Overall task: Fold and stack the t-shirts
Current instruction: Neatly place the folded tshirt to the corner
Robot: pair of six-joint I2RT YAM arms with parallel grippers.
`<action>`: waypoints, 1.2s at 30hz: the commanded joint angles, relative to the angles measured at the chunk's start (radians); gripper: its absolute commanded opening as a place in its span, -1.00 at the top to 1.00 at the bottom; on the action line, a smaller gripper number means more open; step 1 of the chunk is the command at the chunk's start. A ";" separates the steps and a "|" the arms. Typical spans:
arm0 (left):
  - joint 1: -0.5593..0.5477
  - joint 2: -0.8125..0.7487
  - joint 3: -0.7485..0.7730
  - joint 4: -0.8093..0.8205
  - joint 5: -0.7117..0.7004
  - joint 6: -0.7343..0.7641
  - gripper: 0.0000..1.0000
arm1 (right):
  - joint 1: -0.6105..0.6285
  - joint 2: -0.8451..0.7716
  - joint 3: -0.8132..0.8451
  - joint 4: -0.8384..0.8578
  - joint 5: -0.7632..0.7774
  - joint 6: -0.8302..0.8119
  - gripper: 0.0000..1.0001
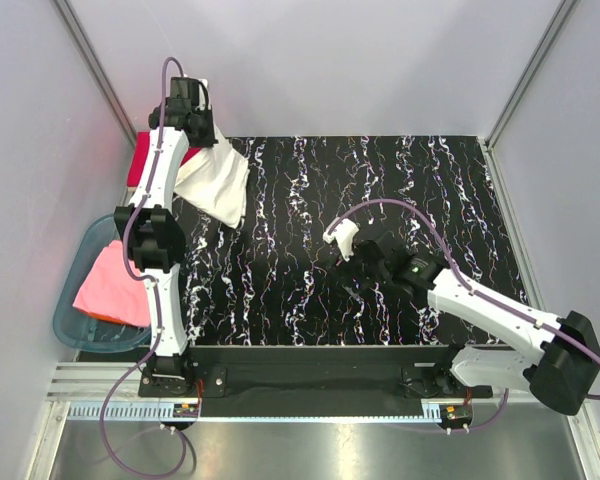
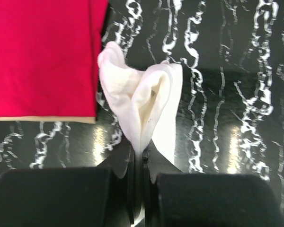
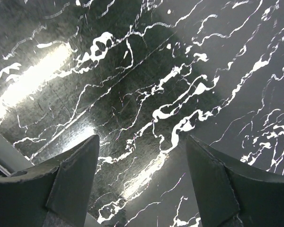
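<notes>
My left gripper (image 1: 202, 133) is at the far left of the black marbled table (image 1: 380, 200), shut on a folded white t-shirt (image 1: 216, 185) that hangs from it and drapes to the table. In the left wrist view the white shirt (image 2: 142, 101) is pinched between my closed fingers (image 2: 120, 163), beside a folded red t-shirt (image 2: 42, 56) lying flat. The red shirt (image 1: 138, 160) shows partly behind the left arm in the top view. My right gripper (image 1: 352, 262) is open and empty over the table's middle; in the right wrist view the gripper (image 3: 142, 146) has only bare marble between its fingers.
A blue plastic basket (image 1: 72, 290) holding a pink shirt (image 1: 110, 285) sits off the table's left edge. White walls enclose the table at left, back and right. A metal rail (image 1: 300, 375) runs along the near edge.
</notes>
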State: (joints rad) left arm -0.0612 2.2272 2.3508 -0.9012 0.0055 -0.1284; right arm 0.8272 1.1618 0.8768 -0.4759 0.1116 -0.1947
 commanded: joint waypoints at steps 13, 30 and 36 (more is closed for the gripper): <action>0.031 -0.047 0.054 0.232 -0.113 0.173 1.00 | -0.005 0.071 0.051 0.029 -0.061 -0.018 -0.60; 0.101 -0.047 0.068 0.326 -0.019 0.285 1.00 | -0.007 0.118 0.060 0.048 -0.093 -0.045 -0.60; 0.119 -0.021 0.084 0.344 -0.010 0.293 1.00 | -0.011 0.157 0.082 0.054 -0.104 -0.060 -0.60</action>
State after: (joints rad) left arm 0.0452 2.2322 2.3699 -0.6708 -0.0265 0.1394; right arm 0.8261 1.3090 0.9070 -0.4614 0.0315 -0.2348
